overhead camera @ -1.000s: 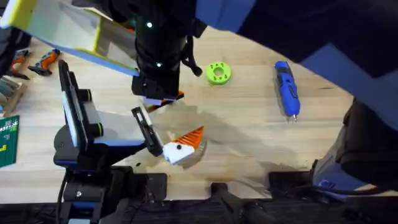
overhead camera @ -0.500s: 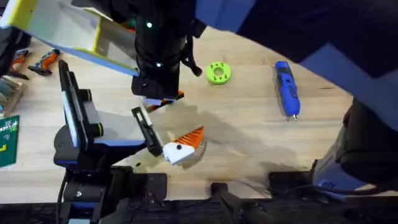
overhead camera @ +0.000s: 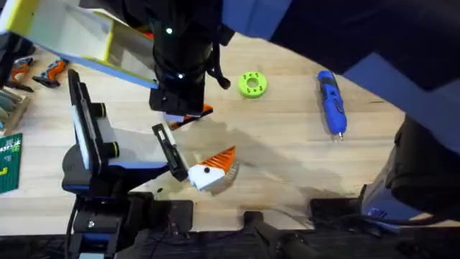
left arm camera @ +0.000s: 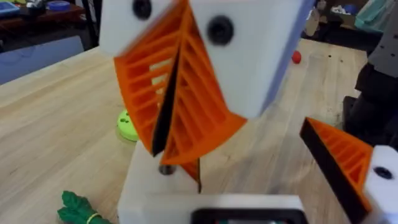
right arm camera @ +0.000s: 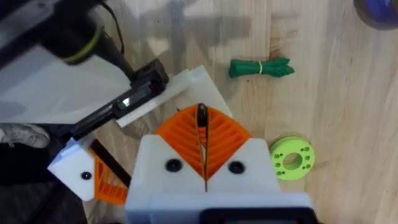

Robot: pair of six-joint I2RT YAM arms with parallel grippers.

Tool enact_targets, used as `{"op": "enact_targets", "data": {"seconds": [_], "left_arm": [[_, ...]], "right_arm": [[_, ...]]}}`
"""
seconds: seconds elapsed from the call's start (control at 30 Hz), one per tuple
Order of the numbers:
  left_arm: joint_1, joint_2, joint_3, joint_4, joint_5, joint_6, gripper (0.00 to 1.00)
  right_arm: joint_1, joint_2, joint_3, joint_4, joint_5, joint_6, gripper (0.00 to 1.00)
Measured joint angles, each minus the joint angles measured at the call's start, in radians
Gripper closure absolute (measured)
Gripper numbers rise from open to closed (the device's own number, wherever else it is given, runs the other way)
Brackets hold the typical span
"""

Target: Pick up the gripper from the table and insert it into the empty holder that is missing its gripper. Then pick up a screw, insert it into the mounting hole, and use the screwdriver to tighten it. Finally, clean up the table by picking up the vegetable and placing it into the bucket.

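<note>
My right gripper (overhead camera: 188,114) (right arm camera: 202,118) reaches across the middle of the table, its orange pads shut on a small dark screw (right arm camera: 202,113). It hangs over a white block (right arm camera: 199,84) with a dark hole (left arm camera: 165,169). The left gripper (overhead camera: 213,168) stands open just in front of it, with both orange fingers (left arm camera: 342,162) showing, one partly hidden. I cannot single out the small loose gripper. The blue screwdriver (overhead camera: 330,101) lies at the right. The dark-green vegetable (right arm camera: 260,67) (left arm camera: 78,208) lies on the wood. A blue edge of the bucket (right arm camera: 378,9) shows in a corner of the right wrist view.
A lime-green disc (overhead camera: 251,84) (right arm camera: 291,158) lies between the grippers and the screwdriver. A yellow-and-white box (overhead camera: 65,32) tilts at the back left. Hand tools (overhead camera: 43,72) and a green packet (overhead camera: 8,162) lie along the left edge.
The right arm has shifted very slightly to the left. Nothing else has moved.
</note>
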Motion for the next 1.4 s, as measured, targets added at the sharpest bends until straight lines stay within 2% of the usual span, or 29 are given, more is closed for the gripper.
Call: {"op": "enact_targets", "data": {"seconds": [1.17, 1.4], "left_arm": [[0.0, 0.0, 0.0, -0.002, 0.006, -0.011, 0.015], [0.0, 0.0, 0.0, -0.001, 0.006, -0.01, 0.015]], "right_arm": [[-0.005, 0.019, 0.008, -0.002, -0.005, 0.052, 0.996], [-0.014, 0.019, 0.008, -0.003, -0.042, 0.064, 0.996]]}}
